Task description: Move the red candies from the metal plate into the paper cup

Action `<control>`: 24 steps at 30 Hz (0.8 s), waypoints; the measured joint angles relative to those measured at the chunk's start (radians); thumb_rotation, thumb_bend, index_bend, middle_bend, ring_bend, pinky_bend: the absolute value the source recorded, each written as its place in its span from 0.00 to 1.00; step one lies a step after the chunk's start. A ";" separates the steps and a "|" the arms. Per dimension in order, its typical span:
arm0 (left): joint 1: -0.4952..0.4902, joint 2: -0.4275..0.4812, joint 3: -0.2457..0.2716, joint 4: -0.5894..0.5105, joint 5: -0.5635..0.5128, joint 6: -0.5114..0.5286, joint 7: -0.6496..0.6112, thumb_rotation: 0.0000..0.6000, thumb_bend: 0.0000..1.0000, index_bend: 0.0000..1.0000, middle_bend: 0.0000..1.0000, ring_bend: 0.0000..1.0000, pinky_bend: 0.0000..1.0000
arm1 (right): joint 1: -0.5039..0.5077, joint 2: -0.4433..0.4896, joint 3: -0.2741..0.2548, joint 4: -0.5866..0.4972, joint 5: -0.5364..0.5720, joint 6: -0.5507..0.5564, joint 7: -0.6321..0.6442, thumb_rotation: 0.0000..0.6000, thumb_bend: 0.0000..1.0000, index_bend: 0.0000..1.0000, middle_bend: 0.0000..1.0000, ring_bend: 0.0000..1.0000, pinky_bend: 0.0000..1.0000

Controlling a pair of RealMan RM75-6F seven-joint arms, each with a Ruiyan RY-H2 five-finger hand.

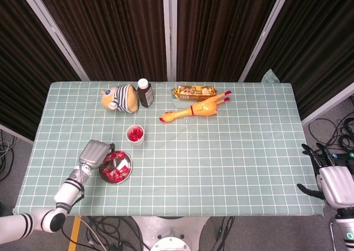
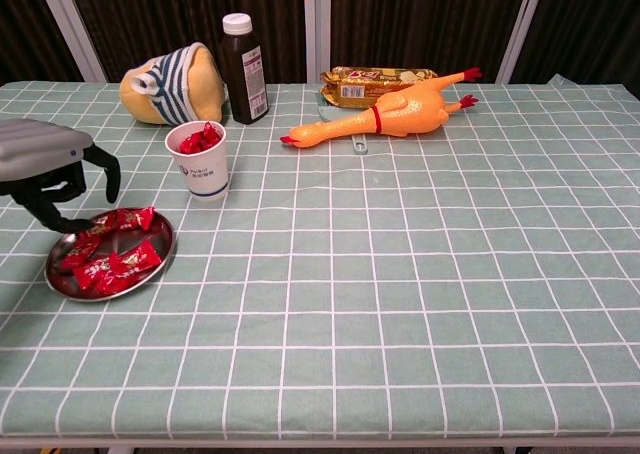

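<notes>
- The red candies (image 2: pixel 108 259) lie in the metal plate (image 2: pixel 158 262) near the front left of the table (image 2: pixel 420 274).
- More red candies poke out of the paper cup (image 2: pixel 203 169), which stands just behind the plate.
- The left robot hand (image 2: pixel 50 179) hangs over the plate's left edge. Its dark fingers (image 2: pixel 108 172) curl down and hold nothing.
- The right robot hand (image 1: pixel 332 182) is off the table's right side, fingers apart and empty.
- A rubber chicken (image 2: pixel 390 112) lies at the back.
</notes>
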 measured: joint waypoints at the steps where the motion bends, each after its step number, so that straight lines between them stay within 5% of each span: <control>1: -0.001 -0.003 -0.003 0.002 -0.017 -0.006 0.010 1.00 0.29 0.50 1.00 0.98 1.00 | 0.000 0.000 0.000 -0.001 0.000 0.000 -0.001 1.00 0.02 0.08 0.24 0.05 0.25; 24: -0.046 0.000 -0.012 -0.019 -0.170 -0.093 0.112 1.00 0.30 0.51 1.00 0.98 1.00 | 0.001 -0.002 0.002 0.002 0.010 -0.008 -0.001 1.00 0.02 0.08 0.24 0.05 0.25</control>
